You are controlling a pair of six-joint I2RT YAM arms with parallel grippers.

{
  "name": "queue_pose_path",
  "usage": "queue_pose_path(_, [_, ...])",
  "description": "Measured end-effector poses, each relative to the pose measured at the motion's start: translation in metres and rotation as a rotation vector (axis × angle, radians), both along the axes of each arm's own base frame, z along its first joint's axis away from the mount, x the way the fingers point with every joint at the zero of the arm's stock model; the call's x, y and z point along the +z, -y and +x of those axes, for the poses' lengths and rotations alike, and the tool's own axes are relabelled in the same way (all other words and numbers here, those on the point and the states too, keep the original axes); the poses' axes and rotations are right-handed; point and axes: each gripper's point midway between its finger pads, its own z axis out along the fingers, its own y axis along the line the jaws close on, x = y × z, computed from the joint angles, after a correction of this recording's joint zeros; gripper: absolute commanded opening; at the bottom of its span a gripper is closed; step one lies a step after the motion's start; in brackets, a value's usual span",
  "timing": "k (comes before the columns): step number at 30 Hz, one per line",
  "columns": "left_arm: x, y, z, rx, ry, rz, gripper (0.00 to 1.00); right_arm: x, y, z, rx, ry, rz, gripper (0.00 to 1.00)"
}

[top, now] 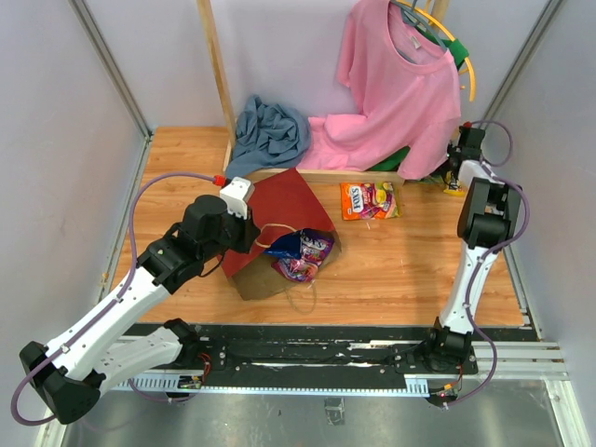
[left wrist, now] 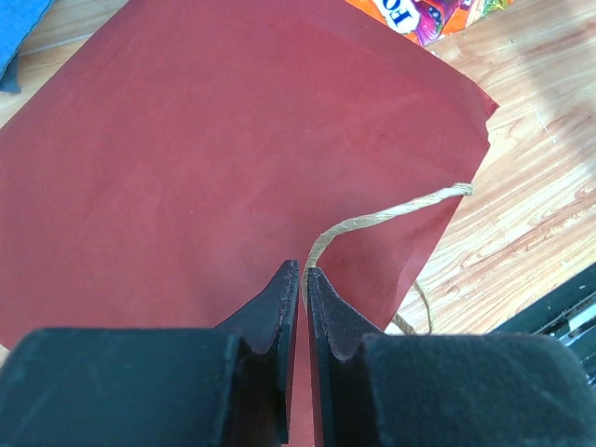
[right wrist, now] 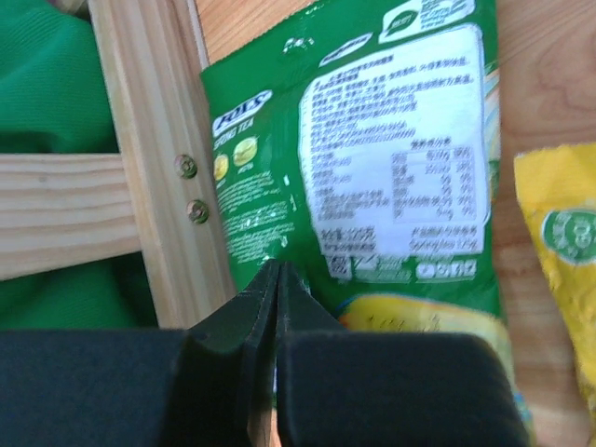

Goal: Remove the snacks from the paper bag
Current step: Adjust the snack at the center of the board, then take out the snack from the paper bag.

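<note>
Just right of the left claw (left wrist: 303,272), which pinches the paper bag (left wrist: 233,140), lie the snacks (top: 304,253); the right claw (right wrist: 275,270), pressed together, is farther.

Top cam: high behind the arm bases, looking down on whole worktop (top: 419,270). Left wrist cam: close, past left claw (left wrist: 304,275) onto paper bag (left wrist: 233,140); orange packet (left wrist: 428,19) at its top edge, both shared with top cam. Right wrist cam: very close, far right corner, past right claw (right wrist: 277,275) onto green packet (right wrist: 372,168).
</note>
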Motion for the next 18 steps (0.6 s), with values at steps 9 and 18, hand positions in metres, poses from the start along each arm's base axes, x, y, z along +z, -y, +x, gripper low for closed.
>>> queue_pose_path(9, [0.000,0.000,0.000,0.003,-0.002,-0.002,0.13,0.079,-0.010,-0.065,-0.074,0.061,0.039,0.01])
queue_pose_path(18, [0.000,-0.001,0.000,0.005,-0.001,-0.001,0.13,0.077,-0.018,-0.186,-0.232,0.080,0.030,0.07])
